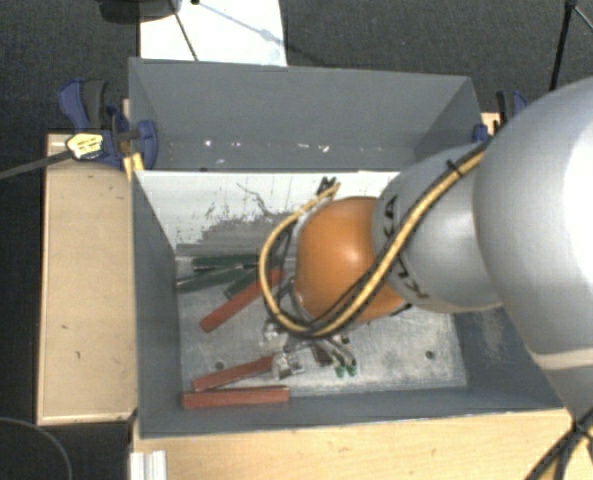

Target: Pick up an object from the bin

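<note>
My end effector (311, 356) sits low in the grey bin (156, 308), front-middle, just beside the right end of a red-brown stick (234, 373). A second stick (236, 398) lies by the front wall. Apart or together: can't tell, the orange cover (341, 258) blocks it. Probably the approach step. Next: straddle the stick end, close, lift straight.

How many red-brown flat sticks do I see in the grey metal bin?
3. One red-brown flat stick lies along the bin's front wall, a second slants just behind it, a third slants farther back beside dark green sticks. The robot arm may hide more.
</note>
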{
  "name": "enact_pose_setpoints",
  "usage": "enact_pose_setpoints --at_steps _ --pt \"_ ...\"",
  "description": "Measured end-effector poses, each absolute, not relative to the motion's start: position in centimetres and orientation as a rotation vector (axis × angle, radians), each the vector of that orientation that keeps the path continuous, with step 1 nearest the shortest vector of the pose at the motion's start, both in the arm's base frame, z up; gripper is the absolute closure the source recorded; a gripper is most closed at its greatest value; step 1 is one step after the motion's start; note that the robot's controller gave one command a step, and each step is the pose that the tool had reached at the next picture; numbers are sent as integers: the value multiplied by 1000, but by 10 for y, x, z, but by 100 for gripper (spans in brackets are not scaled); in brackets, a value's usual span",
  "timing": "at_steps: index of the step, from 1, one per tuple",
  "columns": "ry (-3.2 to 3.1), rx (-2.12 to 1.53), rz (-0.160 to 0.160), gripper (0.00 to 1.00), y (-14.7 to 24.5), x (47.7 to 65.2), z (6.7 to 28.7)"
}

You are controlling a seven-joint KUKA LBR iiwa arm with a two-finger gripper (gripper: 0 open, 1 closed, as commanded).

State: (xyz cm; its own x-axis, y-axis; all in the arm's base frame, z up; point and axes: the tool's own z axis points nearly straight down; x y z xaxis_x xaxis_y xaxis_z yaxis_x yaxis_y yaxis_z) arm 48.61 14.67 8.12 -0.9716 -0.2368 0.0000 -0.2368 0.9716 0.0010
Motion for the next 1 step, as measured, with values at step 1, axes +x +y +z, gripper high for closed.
enact_pose_setpoints --at_steps 1 --pt "-3119 374 -2 100 147 486 81"
